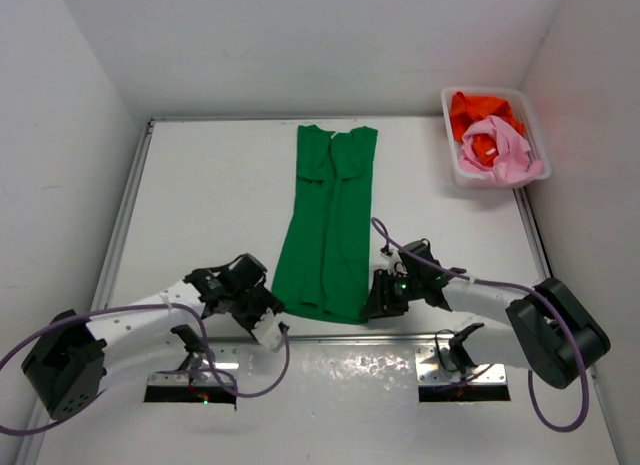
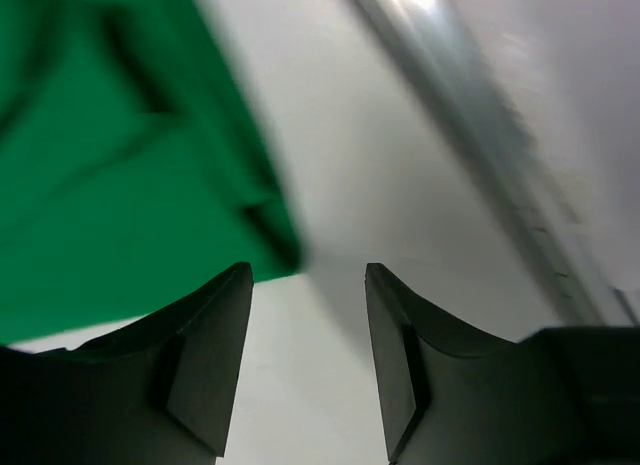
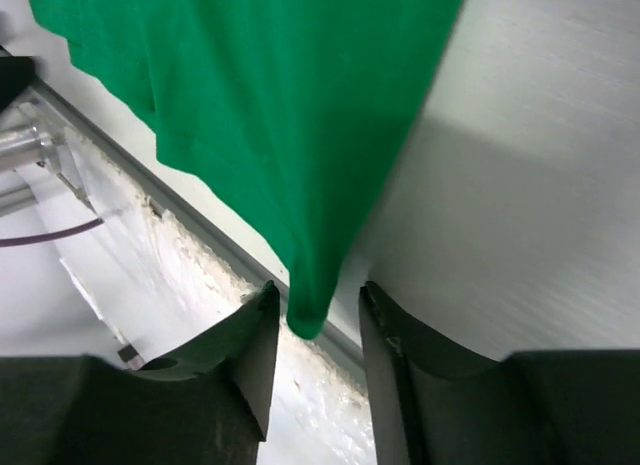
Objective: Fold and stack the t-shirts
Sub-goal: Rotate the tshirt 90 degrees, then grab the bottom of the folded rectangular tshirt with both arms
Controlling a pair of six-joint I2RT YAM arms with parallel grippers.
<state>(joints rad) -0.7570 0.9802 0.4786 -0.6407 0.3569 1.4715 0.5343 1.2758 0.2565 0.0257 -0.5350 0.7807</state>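
Count: 3 t-shirts, 1 basket, 2 arms.
- green t-shirt (image 1: 330, 225): flat on table (image 1: 220, 205), centre, folded lengthwise into narrow strip, collar at far end.
- pink t-shirt (image 1: 503, 153) and orange t-shirt (image 1: 473, 112): both crumpled in white basket (image 1: 480, 181), far right corner.

Arms: both low, reaching inward to shirt's near hem, one per corner.
- left gripper (image 2: 308, 315): fingers spread, nothing between, green corner just ahead.
- right gripper (image 3: 315, 325): fingers spread, green corner tip in gap, not clamped.

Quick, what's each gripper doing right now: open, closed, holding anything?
Left gripper: open, empty, near the green t-shirt corner.
Right gripper: open, the shirt's hem corner between its jaws, not clamped.
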